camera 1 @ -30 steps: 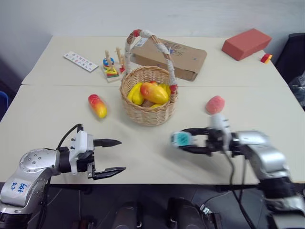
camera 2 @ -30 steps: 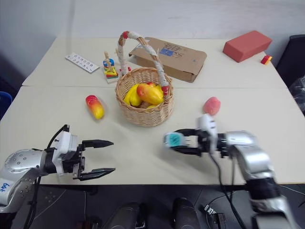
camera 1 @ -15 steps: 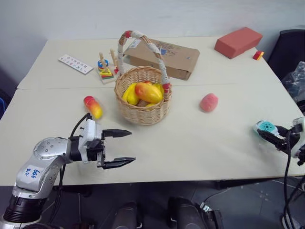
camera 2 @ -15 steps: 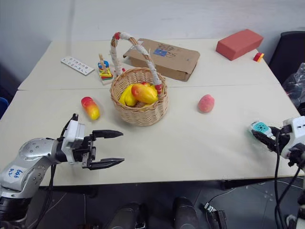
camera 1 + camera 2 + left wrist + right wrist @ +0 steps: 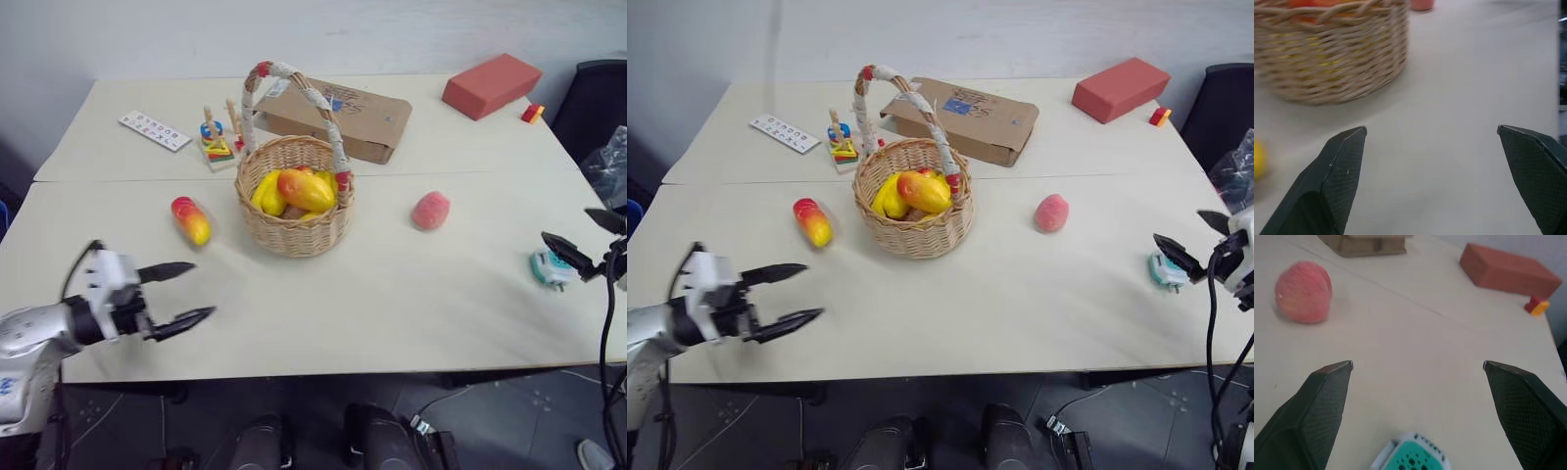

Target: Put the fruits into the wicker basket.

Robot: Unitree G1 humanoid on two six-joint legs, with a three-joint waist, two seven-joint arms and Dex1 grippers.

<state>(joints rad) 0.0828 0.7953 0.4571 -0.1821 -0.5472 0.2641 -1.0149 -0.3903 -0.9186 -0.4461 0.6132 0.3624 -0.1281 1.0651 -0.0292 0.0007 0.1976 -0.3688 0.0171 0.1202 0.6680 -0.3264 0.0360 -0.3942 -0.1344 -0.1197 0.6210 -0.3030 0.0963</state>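
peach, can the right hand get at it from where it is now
Probably yes. The peach lies alone on bare table, and the right hand is open beside the small teal gadget, with nothing between it and the fruit.

Basket [image 5: 294,211] mid surface [image 5: 392,304], fruit inside; mango [image 5: 192,219] to its left, peach [image 5: 430,210] right; box [image 5: 343,116] behind (gadget [image 5: 551,269] far right).
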